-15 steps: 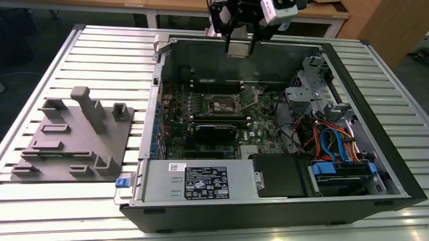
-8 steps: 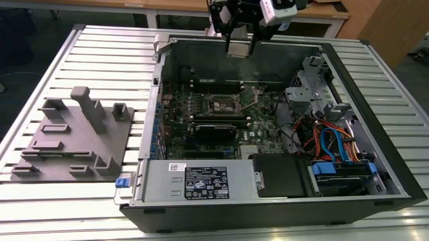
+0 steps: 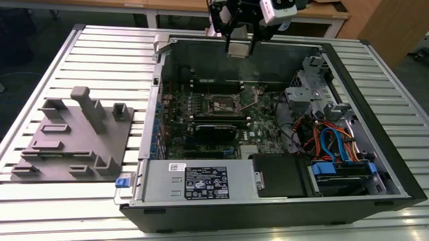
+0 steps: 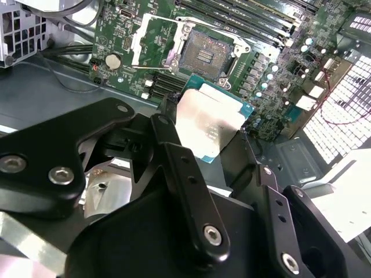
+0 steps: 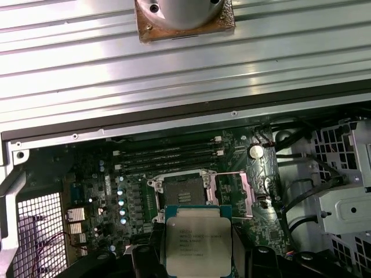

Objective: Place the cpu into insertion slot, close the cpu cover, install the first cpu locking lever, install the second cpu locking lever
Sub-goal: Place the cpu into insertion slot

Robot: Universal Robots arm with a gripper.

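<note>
Carrying the cpu (image 5: 198, 240) in the claw (image 3: 239, 50), clenched on two opposite edges of the chip with the silvery lid turned up toward the wrist cameras. Hanging high over the open computer case (image 3: 282, 55) in the exterior view, near its far wall and well above the green motherboard (image 3: 258, 133). Touching nothing but the black fingers (image 4: 168, 136) themselves.

Judged as the first step of the task: placing the chip, not yet done. Showing bare in both wrist views, the insertion slot (image 5: 181, 191), dark contact field exposed and nothing seated in it. Lying flipped back just beside it, the cpu cover (image 5: 235, 194), window empty, clear of the socket mouth. Running along another side of the socket, the long memory slots (image 5: 168, 156). Too thin to follow with any certainty, the locking levers. Resting on the slatted desk (image 3: 100, 55) beside the case, a grey fixture block (image 3: 74, 135), well apart from the work.

Calling, most likely, for care in three things: squaring the chip's edges to the socket rim, matching its orientation to the socket's keying, and keeping it flat so no corner meets the contacts first. Risking otherwise a tilted seat or damaged contacts, and a cover unable to close flush.
</note>
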